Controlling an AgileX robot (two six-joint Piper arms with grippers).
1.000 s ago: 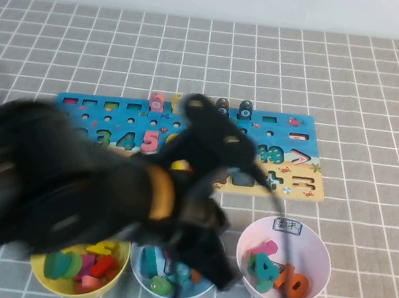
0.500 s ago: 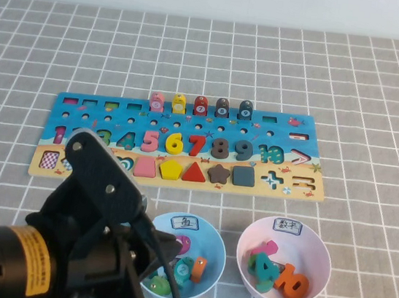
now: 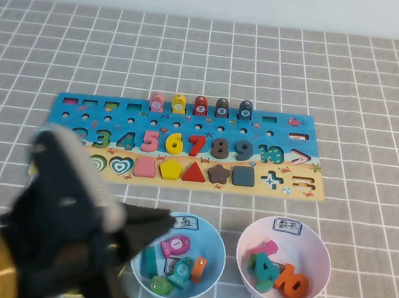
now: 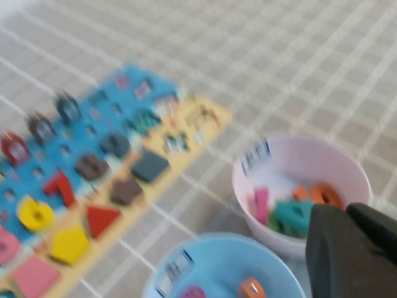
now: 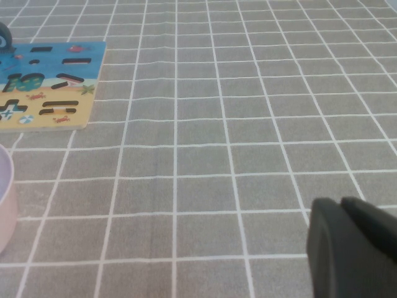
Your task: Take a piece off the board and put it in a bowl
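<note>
the left gripper (image 3: pixel 147 224) is hanging high at the near left of the table, its dark fingers (image 4: pixel 350 248) appearing pressed together with nothing between them, though the blur is making this hard to read fully. the tip is well above the far left rim of the light blue bowl (image 3: pixel 209 271), which is holding a pink round piece and a few small teal and orange ones. just beyond that bowl, further to the gripper's right, the pale pink bowl (image 3: pixel 318 256) is standing with its white handwritten label (image 3: pixel 286 225) on the far rim. the teal-green numeral 4 (image 3: pixel 265 268) is lying inside this pink bowl, leaning against an orange ring-shaped piece (image 3: pixel 292 285) and a small pink piece (image 3: pixel 267 247).

ahead of the left gripper, across a strip of grey checked cloth (image 3: pixel 381 107), the long puzzle board (image 3: pixel 290 131) is lying flat. its number row is showing a printed green 3 and 4, then a pink 5 (image 3: pixel 150 141), a yellow 6, a red 7, a brown 8 and a grey 9. five small pegs are standing along the blue part above them, and flat shapes are filling the tan strip below.

the right gripper (image 5: pixel 350 248) is showing only in its own wrist view, a dark finger pair closed with nothing held, hovering over bare cloth, with the board's end and the pink bowl's rim (image 5: pixel 5 205) well off to one side.
</note>
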